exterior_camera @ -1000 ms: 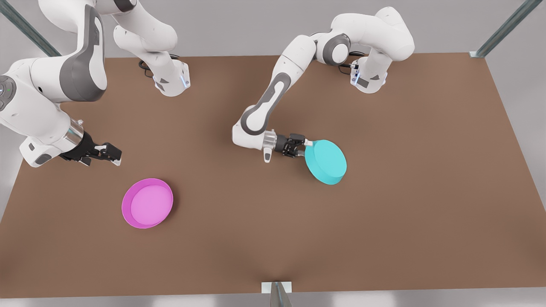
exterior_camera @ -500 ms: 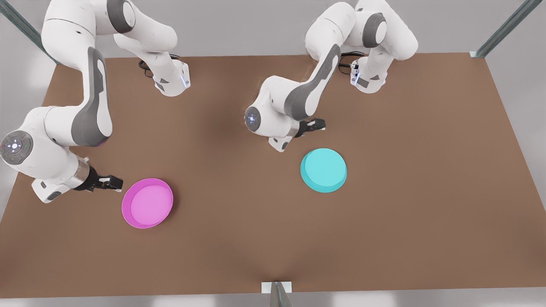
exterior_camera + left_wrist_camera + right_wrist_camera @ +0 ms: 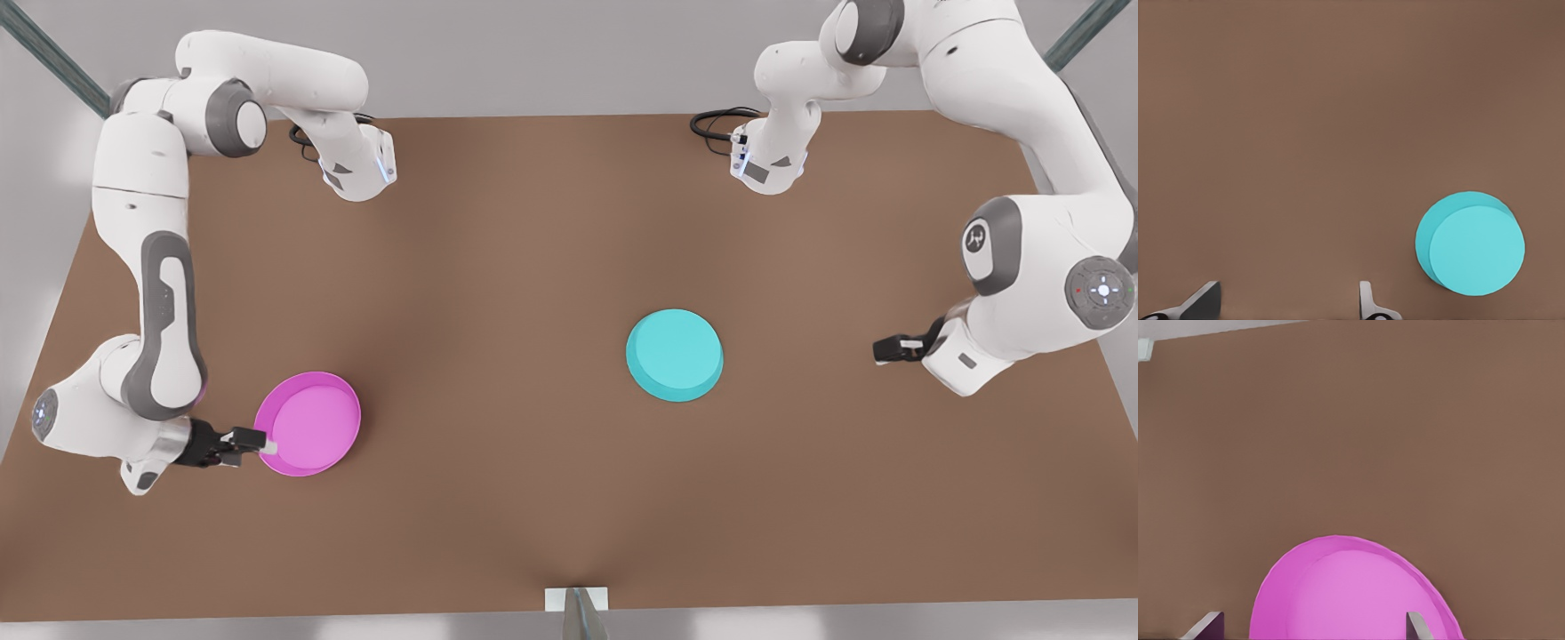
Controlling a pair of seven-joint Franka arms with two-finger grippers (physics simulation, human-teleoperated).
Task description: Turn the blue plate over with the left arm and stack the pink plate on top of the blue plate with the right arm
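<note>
The blue plate (image 3: 674,354) lies upside down, flat base up, right of the table's middle in the front view. It also appears in the left wrist view as the blue plate (image 3: 1471,244). My left gripper (image 3: 882,349) hovers open well off to the front view's right of it, its fingers (image 3: 1368,303) spread with nothing between them. The pink plate (image 3: 308,424) sits rim up at the front view's left. My right gripper (image 3: 264,442) is open at its near-left rim, and the pink plate (image 3: 1351,593) lies between the spread fingertips (image 3: 1415,625).
The brown table (image 3: 533,498) carries both arm bases (image 3: 356,169) (image 3: 769,164) along its far edge. A black cable loop (image 3: 716,120) sticks out by the right-hand base. A metal bracket (image 3: 576,600) sits at the near edge, with frame posts at the far corners.
The left gripper let go of the blue plate, which now lies flat base up, and swung away to the front view's right. The right gripper came down to the pink plate's rim.
</note>
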